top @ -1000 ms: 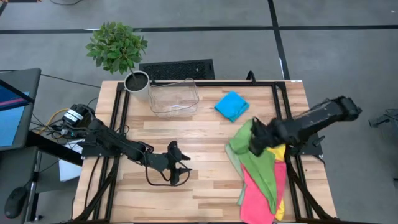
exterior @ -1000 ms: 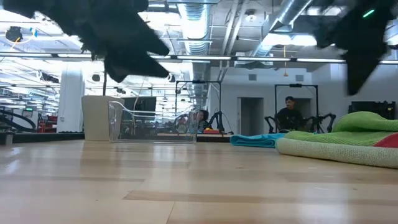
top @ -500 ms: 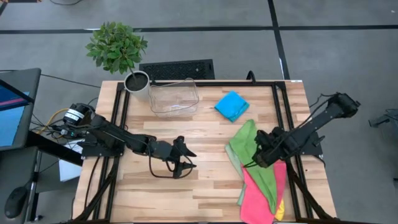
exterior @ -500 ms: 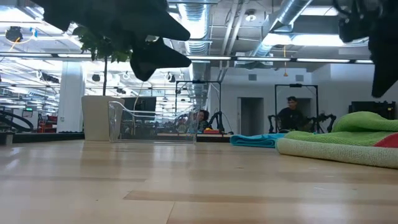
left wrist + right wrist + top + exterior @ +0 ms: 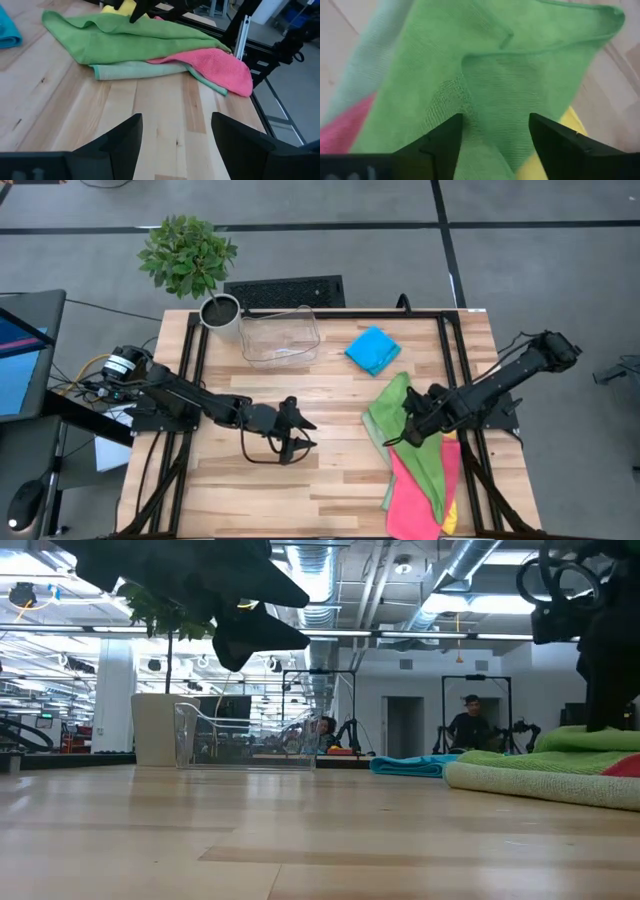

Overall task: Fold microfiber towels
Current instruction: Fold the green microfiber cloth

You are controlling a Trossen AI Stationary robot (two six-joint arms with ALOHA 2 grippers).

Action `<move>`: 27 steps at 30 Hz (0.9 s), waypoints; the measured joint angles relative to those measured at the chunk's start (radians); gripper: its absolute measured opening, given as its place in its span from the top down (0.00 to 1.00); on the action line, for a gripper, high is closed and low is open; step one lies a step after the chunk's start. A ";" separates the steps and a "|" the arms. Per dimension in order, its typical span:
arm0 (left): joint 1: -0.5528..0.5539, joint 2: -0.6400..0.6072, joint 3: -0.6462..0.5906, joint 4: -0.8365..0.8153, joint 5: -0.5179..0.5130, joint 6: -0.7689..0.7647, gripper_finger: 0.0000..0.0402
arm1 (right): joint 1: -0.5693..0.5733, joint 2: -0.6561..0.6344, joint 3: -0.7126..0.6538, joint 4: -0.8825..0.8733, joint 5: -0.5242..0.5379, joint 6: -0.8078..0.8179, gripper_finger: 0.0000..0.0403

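Note:
A heap of towels lies at the table's right: a bright green one [image 5: 400, 402] on top, with pale sage [image 5: 377, 442], pink [image 5: 413, 500] and yellow [image 5: 450, 515] ones under it. A folded blue towel [image 5: 372, 350] lies flat behind the heap. My right gripper [image 5: 402, 430] is open and points down at the middle of the bright green towel [image 5: 520, 75], one finger on either side of a raised crease. My left gripper [image 5: 304, 434] is open and empty above the table's middle, and it faces the heap [image 5: 130, 42]. My right gripper comes at the bright green towel from above, and its open fingertips [image 5: 445, 142] stand right at the cloth's top surface near the crease [image 5: 470, 95]. I cannot tell whether they touch it. The towel lies slack on the heap.
A clear plastic bin [image 5: 280, 335] stands at the far middle. A potted plant [image 5: 190, 255] stands at the far left corner. Bare wood [image 5: 330, 490] lies between the two grippers. The black frame rails [image 5: 470, 460] run along the table's right side, beside the heap.
My right gripper has gone down from above the heap to the bright green towel's top. My left gripper has risen a little and gone toward the table's right edge, and is still moving. The towels have not moved.

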 joint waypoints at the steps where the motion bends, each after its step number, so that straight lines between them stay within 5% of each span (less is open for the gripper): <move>1: 0.003 0.000 0.000 0.010 0.000 0.003 0.43 | 0.000 0.000 0.000 0.010 -0.001 -0.001 0.45; 8: 0.060 0.000 0.000 0.107 0.075 0.081 0.43 | 0.010 0.000 0.000 0.054 -0.053 0.006 0.94; 19: 0.142 0.000 0.014 0.173 0.211 0.221 0.43 | 0.281 0.002 0.001 0.339 -0.027 0.286 0.97; 27: 0.126 0.097 0.171 0.110 0.220 0.436 0.43 | 0.491 0.090 0.002 0.380 0.081 0.577 0.98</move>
